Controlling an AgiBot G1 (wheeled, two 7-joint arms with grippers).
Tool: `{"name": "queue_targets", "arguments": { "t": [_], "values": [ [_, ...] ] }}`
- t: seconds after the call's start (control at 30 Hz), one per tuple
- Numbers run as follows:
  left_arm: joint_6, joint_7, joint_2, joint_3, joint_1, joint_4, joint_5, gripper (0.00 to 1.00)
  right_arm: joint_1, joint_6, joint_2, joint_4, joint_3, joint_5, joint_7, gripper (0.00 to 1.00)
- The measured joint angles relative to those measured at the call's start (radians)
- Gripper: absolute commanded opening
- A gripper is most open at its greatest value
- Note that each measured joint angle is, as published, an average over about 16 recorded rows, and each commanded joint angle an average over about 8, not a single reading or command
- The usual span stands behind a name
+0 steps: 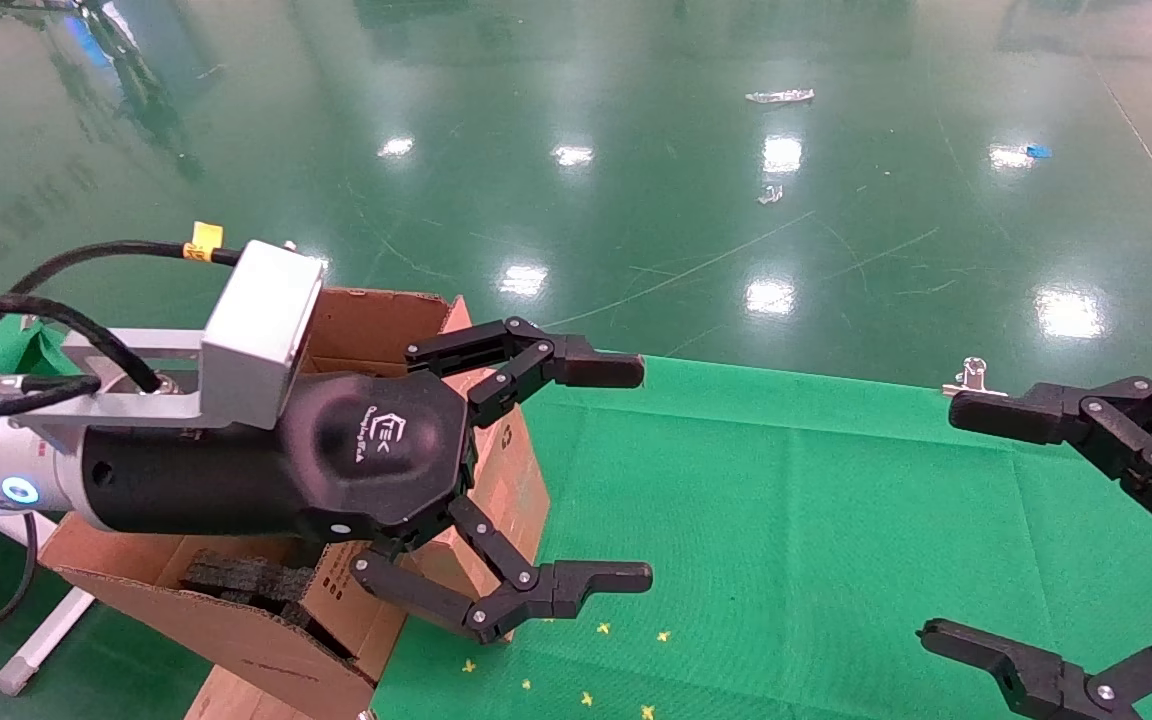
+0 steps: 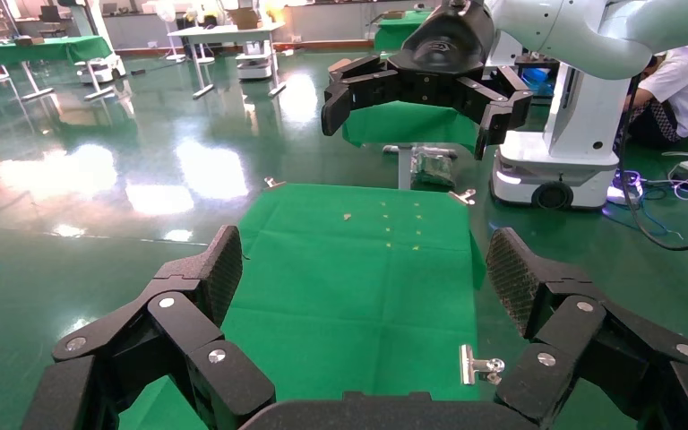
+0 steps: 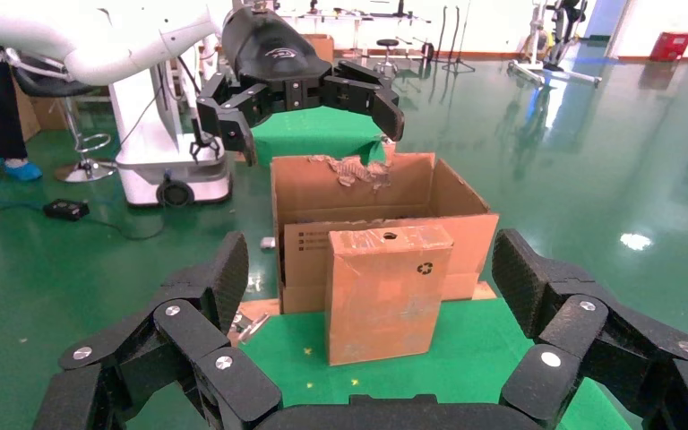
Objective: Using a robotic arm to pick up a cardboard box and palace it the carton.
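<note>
The small cardboard box [image 3: 385,291] stands upright on the green cloth, against the carton's near flap; the punched hole is in its top, and its face with the recycling mark is turned to my right gripper. In the head view the box [image 1: 521,490] is partly hidden behind my left gripper. The carton [image 1: 376,325] stands open at the table's left end, with black foam [image 1: 246,580] inside; it also shows in the right wrist view [image 3: 358,193]. My left gripper [image 1: 631,475] hangs open and empty above the carton and box. My right gripper [image 1: 941,520] is open and empty at the right, facing the box from a distance.
The green cloth [image 1: 786,500] covers the table. A metal clip [image 1: 971,378] sits on its far right edge, and another clip [image 2: 479,365] on the edge below the left gripper. Small yellow marks [image 1: 601,628] dot the cloth near the box. The shiny green floor lies beyond.
</note>
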Motion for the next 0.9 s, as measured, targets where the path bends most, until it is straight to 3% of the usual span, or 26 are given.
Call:
{"name": "queue_targets", "arguments": {
  "t": [0.53,0.73,0.9],
  "values": [
    [0.016,0.007,0.004,0.028,-0.012,0.007,0.055,1.00,0.000,0.000,0.000,0.000,0.000,0.000,0.000,1.00],
    [0.046,0.002,0.020,0.104,-0.077,0.020,0.196,1.00,0.001,0.000,0.000,-0.001,-0.001,0.000,-0.001,1.00],
    [0.074,-0.029,0.042,0.216,-0.197,0.020,0.368,1.00,0.001,0.000,0.000,-0.001,-0.001,0.001,-0.001,1.00]
  ]
}}
